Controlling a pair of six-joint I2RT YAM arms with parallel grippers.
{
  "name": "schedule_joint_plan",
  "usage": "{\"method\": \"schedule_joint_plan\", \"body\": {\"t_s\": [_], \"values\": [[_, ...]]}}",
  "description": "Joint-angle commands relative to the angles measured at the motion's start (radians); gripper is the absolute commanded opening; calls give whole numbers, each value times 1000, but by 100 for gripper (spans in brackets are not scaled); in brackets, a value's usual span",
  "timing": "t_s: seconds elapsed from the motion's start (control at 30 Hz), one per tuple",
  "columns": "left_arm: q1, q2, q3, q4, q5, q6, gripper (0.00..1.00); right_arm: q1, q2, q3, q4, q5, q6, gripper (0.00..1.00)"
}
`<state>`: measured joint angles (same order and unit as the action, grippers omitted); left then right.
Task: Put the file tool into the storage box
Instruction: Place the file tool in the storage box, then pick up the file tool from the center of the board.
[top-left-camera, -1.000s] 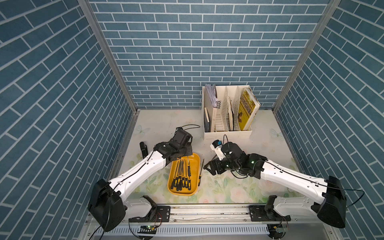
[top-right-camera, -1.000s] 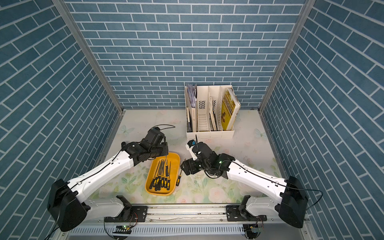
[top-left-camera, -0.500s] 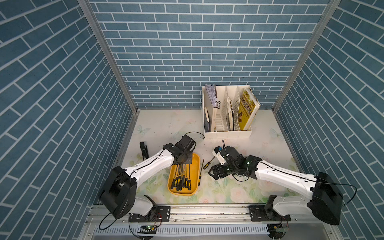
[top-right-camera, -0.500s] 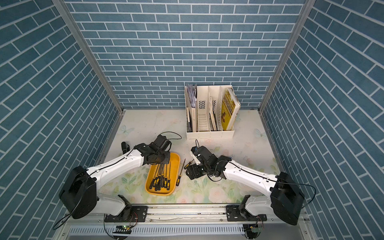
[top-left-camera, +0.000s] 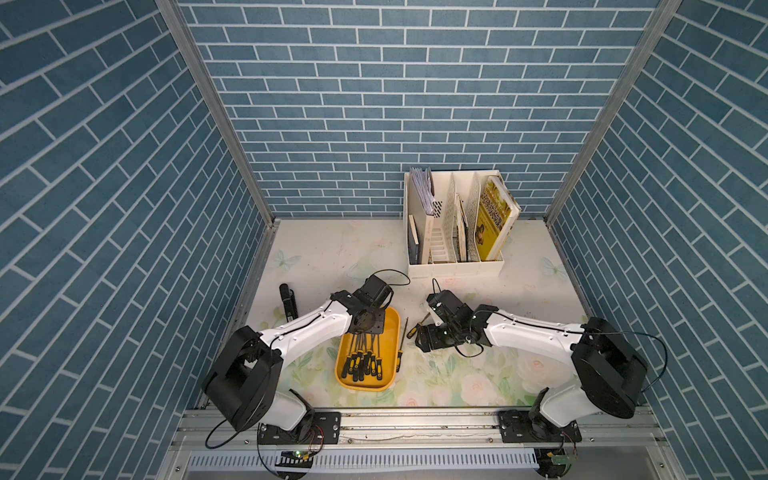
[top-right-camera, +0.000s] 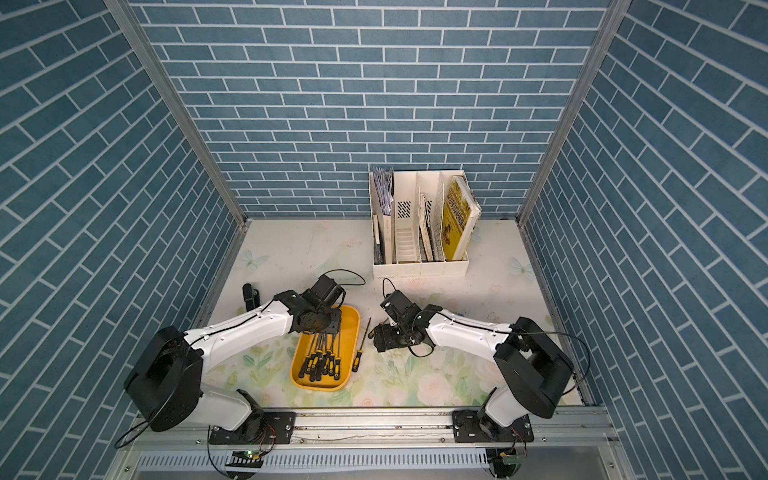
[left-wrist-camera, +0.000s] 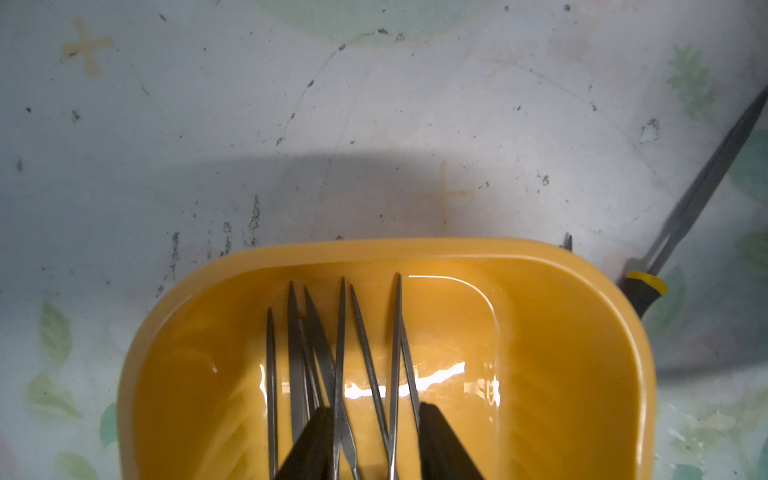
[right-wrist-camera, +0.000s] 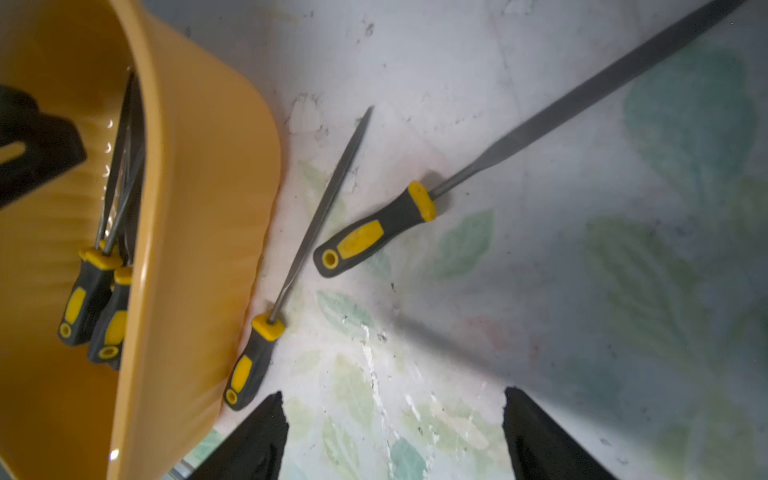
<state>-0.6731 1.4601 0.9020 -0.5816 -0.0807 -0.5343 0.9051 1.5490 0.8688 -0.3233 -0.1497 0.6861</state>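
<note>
We note left claw (left-wrist-camera: 376, 409) low over storage box (left-wrist-camera: 415, 247), half-parted astride file shafts (left-wrist-camera: 296, 365) inside; gripping nothing, we judge. Our right claw (right-wrist-camera: 394, 392) gapes wide above desk (right-wrist-camera: 540, 291), facing loose file (right-wrist-camera: 323, 208) farther from box wall, likely next; second file (right-wrist-camera: 374, 232) near.

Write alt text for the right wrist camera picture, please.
Two files lie on the table beside a yellow tray: a thin file and a wider file. The tray holds more files. The right fingers are open, holding nothing.
</note>
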Motion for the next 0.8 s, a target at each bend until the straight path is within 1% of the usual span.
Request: {"method": "schedule_joint_plan", "body": {"t_s": [0.0,0.2,0.33,0.47,0.5,0.77], "values": [[-8,-9,10,-16,-1,4,45,-22,38,52,25,36,124,84],[-15,-65,61,-53,16,-7,48,-40,118,112,5,68,175,82],[-28,-97,97,-64,33,-19,48,-51,163,138,-9,68,185,75],[-34,-116,113,-63,47,-27,48,-51,204,181,-44,68,184,70],[-34,-121,116,-64,47,-27,48,-49,211,190,-56,90,181,69],[-34,-146,106,-63,39,-26,48,-50,287,266,-150,133,142,64]]}}
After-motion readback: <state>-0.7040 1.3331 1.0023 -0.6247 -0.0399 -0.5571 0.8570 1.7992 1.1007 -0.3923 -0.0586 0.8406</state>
